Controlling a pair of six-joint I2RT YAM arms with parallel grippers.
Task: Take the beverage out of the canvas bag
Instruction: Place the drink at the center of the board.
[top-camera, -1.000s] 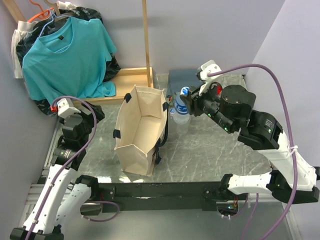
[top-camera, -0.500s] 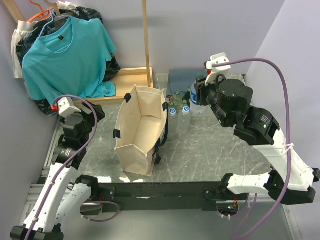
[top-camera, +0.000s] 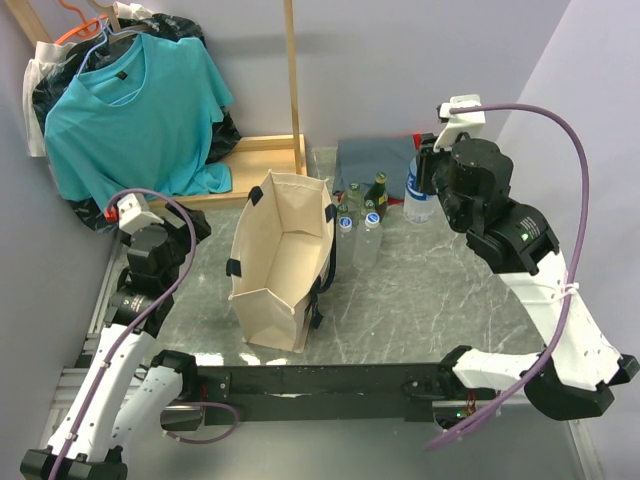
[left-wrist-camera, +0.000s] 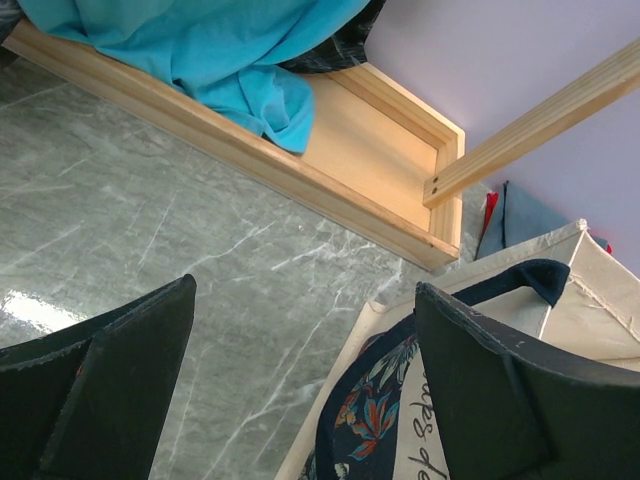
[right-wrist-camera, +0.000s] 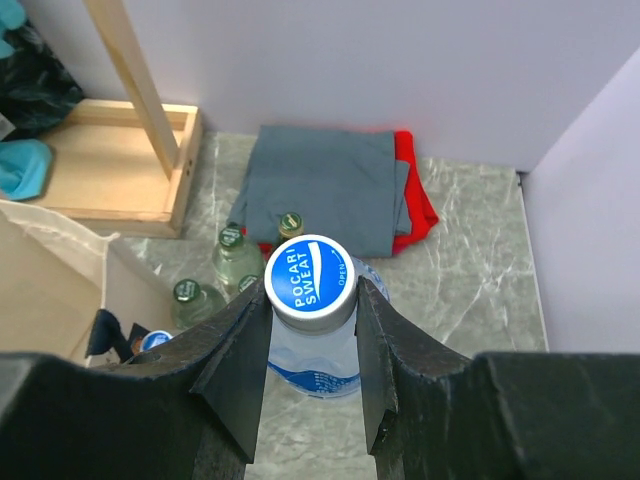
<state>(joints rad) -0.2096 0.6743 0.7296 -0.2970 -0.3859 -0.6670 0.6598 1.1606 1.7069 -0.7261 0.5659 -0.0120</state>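
Right wrist view looks down on the right gripper (right-wrist-camera: 310, 300), whose fingers pinch the neck of the beverage (right-wrist-camera: 310, 277), a clear bottle with a blue Pocari Sweat cap. Seen from the top camera, that bottle is held upright outside the canvas bag (top-camera: 262, 305), well to the bag's right and farther back. The bag stands upright with its mouth open. A cluster of small bottles (top-camera: 358, 215) sits just beside the bag's right wall, between bag and beverage. The left gripper (left-wrist-camera: 305, 290) hangs left of the bag, fingers spread around nothing.
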